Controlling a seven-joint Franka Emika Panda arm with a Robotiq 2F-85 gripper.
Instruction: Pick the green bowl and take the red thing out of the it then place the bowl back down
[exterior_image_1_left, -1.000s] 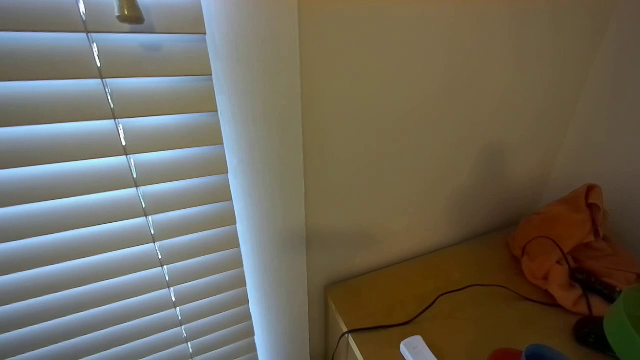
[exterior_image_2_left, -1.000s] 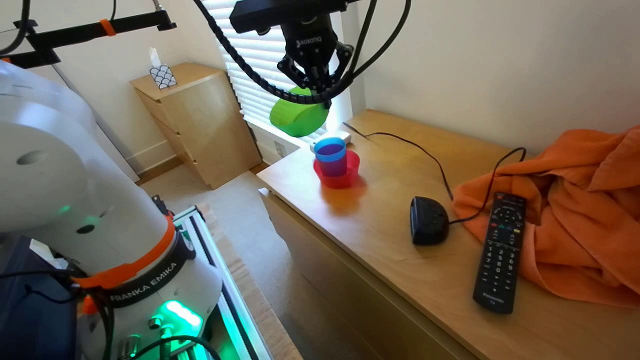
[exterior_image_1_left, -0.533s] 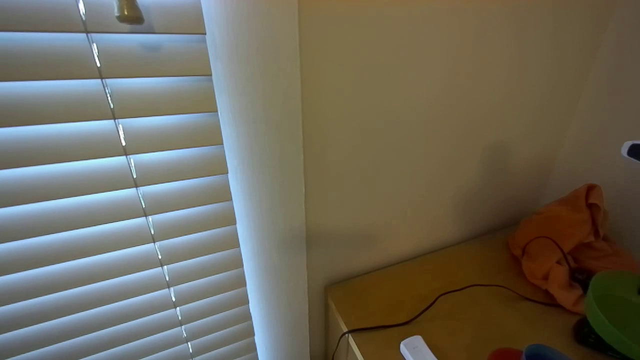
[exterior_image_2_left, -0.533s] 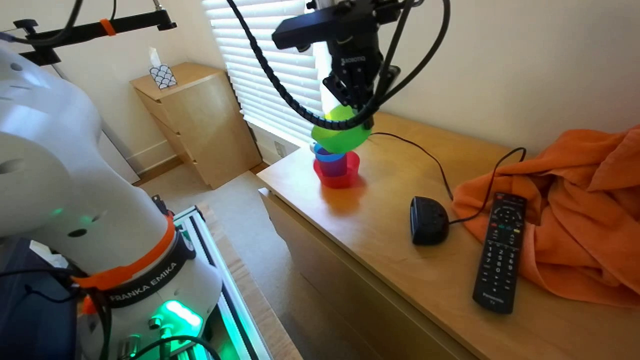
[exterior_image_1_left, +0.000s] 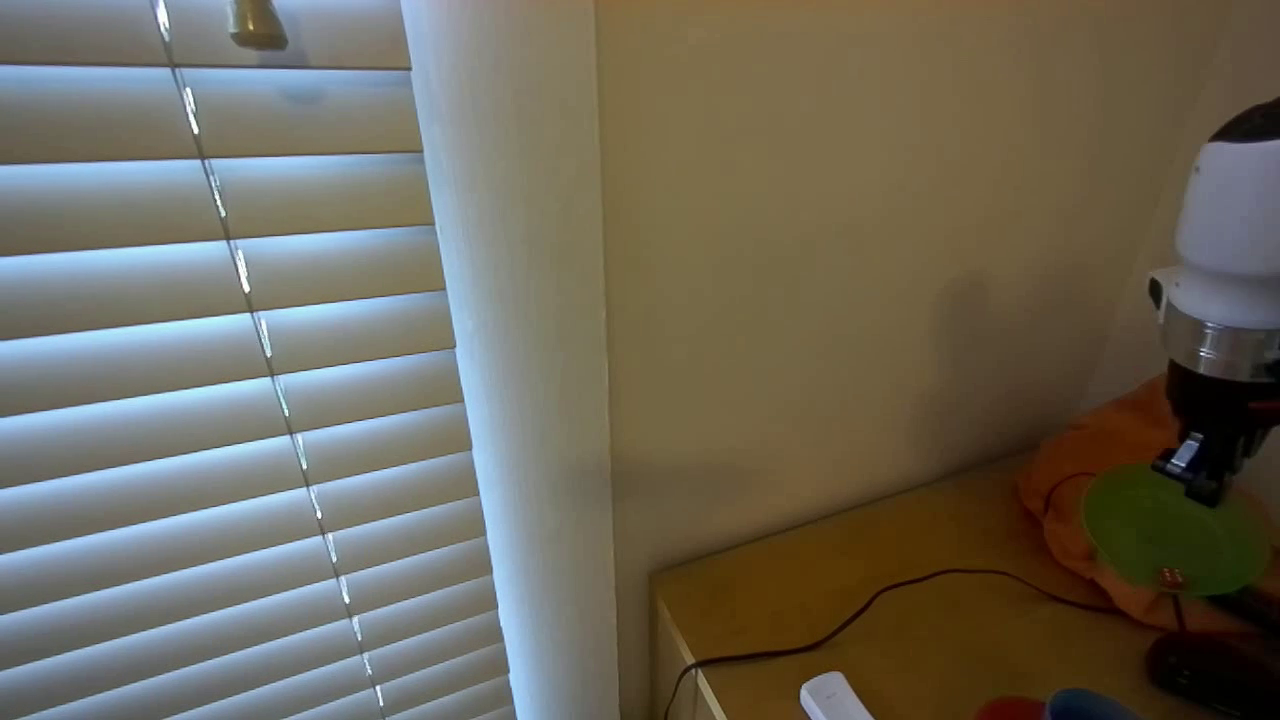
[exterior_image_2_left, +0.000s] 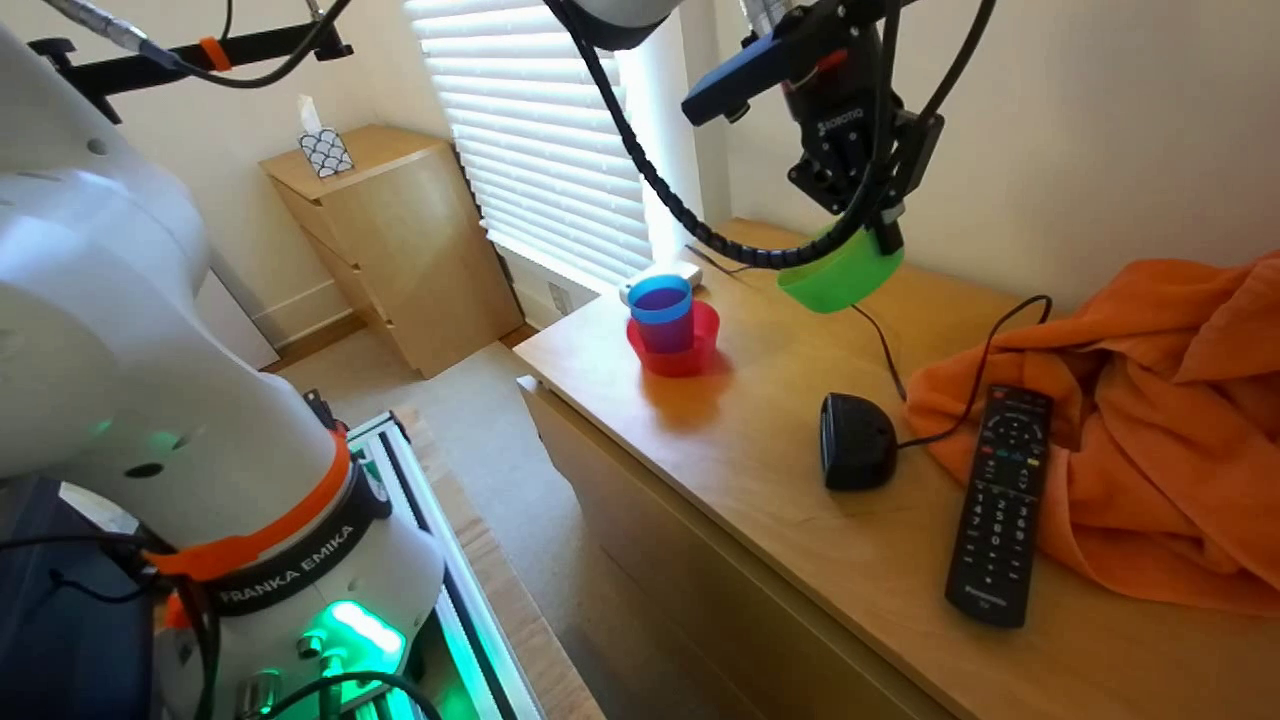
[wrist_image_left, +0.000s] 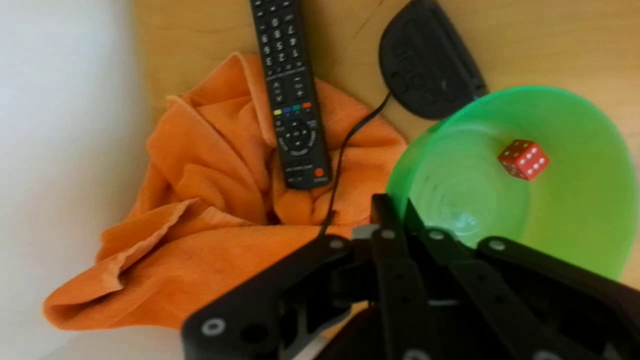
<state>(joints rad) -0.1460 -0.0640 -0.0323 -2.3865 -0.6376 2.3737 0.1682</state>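
The green bowl (wrist_image_left: 590, 215) hangs in the air, tilted, with its rim between my fingers. My gripper (wrist_image_left: 398, 207) is shut on the near edge of its wall in the wrist view. A red die (wrist_image_left: 524, 160) with white dots lies inside the bowl. In an exterior view, the bowl (exterior_image_2_left: 838, 275) is held above the wooden dresser top by the gripper (exterior_image_2_left: 888, 235). In an exterior view, the bowl's inside (exterior_image_1_left: 1150, 530) faces the camera, the die (exterior_image_1_left: 1171, 577) shows near its lower edge, and the gripper (exterior_image_1_left: 1205, 490) is at its upper right.
On the dresser (exterior_image_2_left: 760, 460) stand a blue-purple cup (exterior_image_2_left: 662, 318) in a red dish (exterior_image_2_left: 676, 362), a black device (exterior_image_2_left: 858, 442) with a cable, a black remote (exterior_image_2_left: 1000, 505) and an orange towel (exterior_image_2_left: 1180, 430). A white object (exterior_image_1_left: 835, 696) lies near the dresser's edge. A wall stands behind.
My gripper has carried the green bowl away from the cup, along the dresser toward the towel side. The bowl has tilted differently, and the die inside now shows. The objects on the dresser have not moved.
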